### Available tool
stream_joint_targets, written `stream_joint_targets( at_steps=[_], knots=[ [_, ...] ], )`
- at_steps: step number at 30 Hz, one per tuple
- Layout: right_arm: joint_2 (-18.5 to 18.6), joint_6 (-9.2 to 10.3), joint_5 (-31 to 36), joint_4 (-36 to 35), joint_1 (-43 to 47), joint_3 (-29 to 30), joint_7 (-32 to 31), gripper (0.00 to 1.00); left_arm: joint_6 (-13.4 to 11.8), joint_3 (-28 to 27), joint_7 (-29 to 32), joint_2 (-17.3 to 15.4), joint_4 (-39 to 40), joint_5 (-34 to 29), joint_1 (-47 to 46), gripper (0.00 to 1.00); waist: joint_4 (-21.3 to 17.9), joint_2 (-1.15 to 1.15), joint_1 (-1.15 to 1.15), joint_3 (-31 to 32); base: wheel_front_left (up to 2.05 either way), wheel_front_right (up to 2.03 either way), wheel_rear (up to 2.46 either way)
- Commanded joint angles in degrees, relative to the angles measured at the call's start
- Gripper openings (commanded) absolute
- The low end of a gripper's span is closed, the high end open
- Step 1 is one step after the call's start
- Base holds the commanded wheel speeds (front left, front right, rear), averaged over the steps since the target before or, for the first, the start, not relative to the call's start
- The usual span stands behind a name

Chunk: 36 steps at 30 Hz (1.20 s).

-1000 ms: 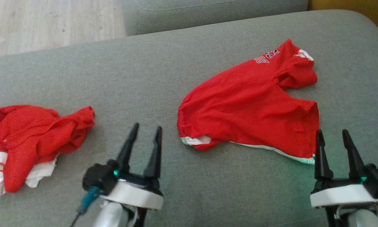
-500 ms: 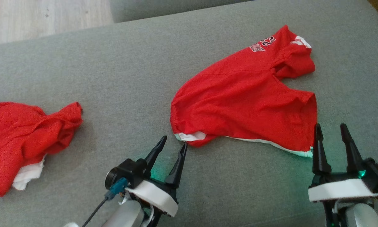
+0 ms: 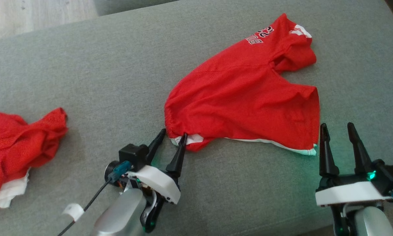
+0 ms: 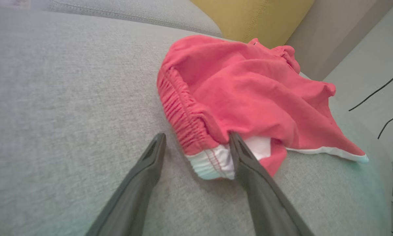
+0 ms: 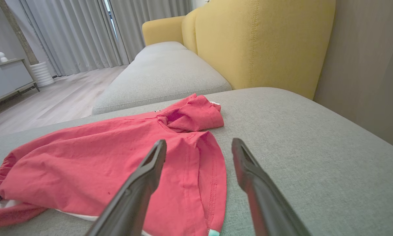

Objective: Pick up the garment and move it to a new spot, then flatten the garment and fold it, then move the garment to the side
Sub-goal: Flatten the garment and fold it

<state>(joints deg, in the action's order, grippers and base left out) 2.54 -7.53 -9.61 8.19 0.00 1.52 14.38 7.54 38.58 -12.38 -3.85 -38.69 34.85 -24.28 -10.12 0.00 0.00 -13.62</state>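
Observation:
The garment [image 3: 242, 98] is a pair of red shorts with white trim and dark lettering, lying spread on the grey sofa cushion [image 3: 118, 72]. My left gripper [image 3: 173, 133] is at its near left corner. In the left wrist view the gathered waistband corner [image 4: 209, 157] lies between the open fingers of this left gripper [image 4: 196, 134], the right finger touching the cloth. My right gripper [image 3: 336, 125] stands open just off the garment's near right corner. In the right wrist view this leg hem [image 5: 199, 183] lies under and between the right gripper [image 5: 199, 141] fingers.
A second crumpled red and white garment [image 3: 16, 144] lies at the cushion's left edge. Pale wooden floor [image 3: 36, 13] shows beyond the far left. A yellow sofa back [image 5: 265, 42] rises behind, and another grey cushion [image 5: 163, 72] extends beyond.
My left gripper has travelled right and forward until its fingers straddle the garment's waistband corner. The head camera has shifted, so the whole picture slid left and up. The right gripper has barely moved.

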Motion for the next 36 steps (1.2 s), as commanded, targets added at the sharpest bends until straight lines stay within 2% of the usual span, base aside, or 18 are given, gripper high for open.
stream_joint_targets(
  at_steps=[1, 3, 4, 5, 6, 9, 15, 20, 25, 29, 36],
  knots=[
    [0.3, 0.04, -0.3, -1.7, -2.0, -1.4, 0.6, 1.0, -0.1, -0.6, 0.0, -0.1, 0.3, 1.0, -1.2, 1.0, -0.3, 0.0, 0.0, -0.2, 0.0, 0.0, 0.0],
    [0.3, 0.04, -0.4, -1.6, -2.1, -1.2, 0.6, 1.0, -0.1, 0.5, 0.2, -0.1, 0.0, 1.7, -1.7, 1.0, -0.5, 0.0, 0.0, -0.4, 0.0, 0.0, 0.0],
    [0.3, 0.04, -0.3, -1.5, -2.1, -1.1, 0.6, 1.0, -0.1, 1.1, 0.3, -0.3, -0.1, 2.0, -1.8, 0.84, -0.6, 0.0, 0.0, -0.4, 0.0, 0.0, 0.0],
    [0.3, 0.04, -0.3, -1.5, -2.1, -1.0, 0.6, 1.0, -0.1, 1.6, 0.2, -0.4, -0.2, 2.2, -2.0, 0.36, -0.6, 0.0, 0.0, -0.4, 0.0, 0.0, 0.0],
    [0.3, 0.04, -0.3, -1.4, -2.2, -0.9, 0.6, 1.0, -0.1, 2.0, 0.1, -0.6, -0.3, 2.5, -2.1, 0.21, -0.7, 0.0, 0.0, -0.4, 0.0, 0.0, 0.0],
    [0.3, 0.04, -0.2, -1.2, -2.1, -0.5, 0.6, 1.0, -0.1, 3.4, -0.1, -1.0, -0.1, 3.4, -2.1, 0.0, -0.5, 0.0, 0.0, -0.3, 0.0, 0.0, 0.0],
    [0.3, 0.04, 0.5, 0.0, -1.7, -0.8, 0.6, 1.0, -0.1, 4.6, -1.5, -2.3, 1.6, 3.6, -2.7, 0.0, 0.4, 0.0, 0.0, 0.6, 0.0, 0.0, 0.0],
    [0.3, 0.04, 1.8, 5.3, -0.9, -2.0, 0.6, 1.0, -1.3, 3.0, -2.5, -3.0, 4.2, 1.1, -3.2, 0.0, 0.8, 0.0, 0.0, 1.1, 0.0, 0.0, 0.0],
    [0.3, 0.04, 4.1, 12.7, -2.0, -2.6, 0.1, 1.0, -3.3, 0.0, -2.6, -3.9, 10.6, -4.7, -2.1, 0.0, 1.2, 0.0, 0.0, 1.4, 0.0, 0.0, 0.0],
    [0.3, 0.04, 5.1, 16.4, -3.7, -2.9, -0.7, 1.0, -3.4, -2.2, -2.6, -3.8, 13.8, -8.0, -0.2, 0.0, 1.6, 0.0, 0.0, 1.5, 0.0, 0.0, 0.0],
    [0.3, 0.04, 9.1, 21.4, -6.4, -5.3, -1.5, 1.0, -2.4, -3.7, -2.6, -3.1, 14.4, -11.7, 1.4, 0.0, 2.4, 0.0, 0.0, 1.7, 0.0, 0.0, 0.0]
  ],
)
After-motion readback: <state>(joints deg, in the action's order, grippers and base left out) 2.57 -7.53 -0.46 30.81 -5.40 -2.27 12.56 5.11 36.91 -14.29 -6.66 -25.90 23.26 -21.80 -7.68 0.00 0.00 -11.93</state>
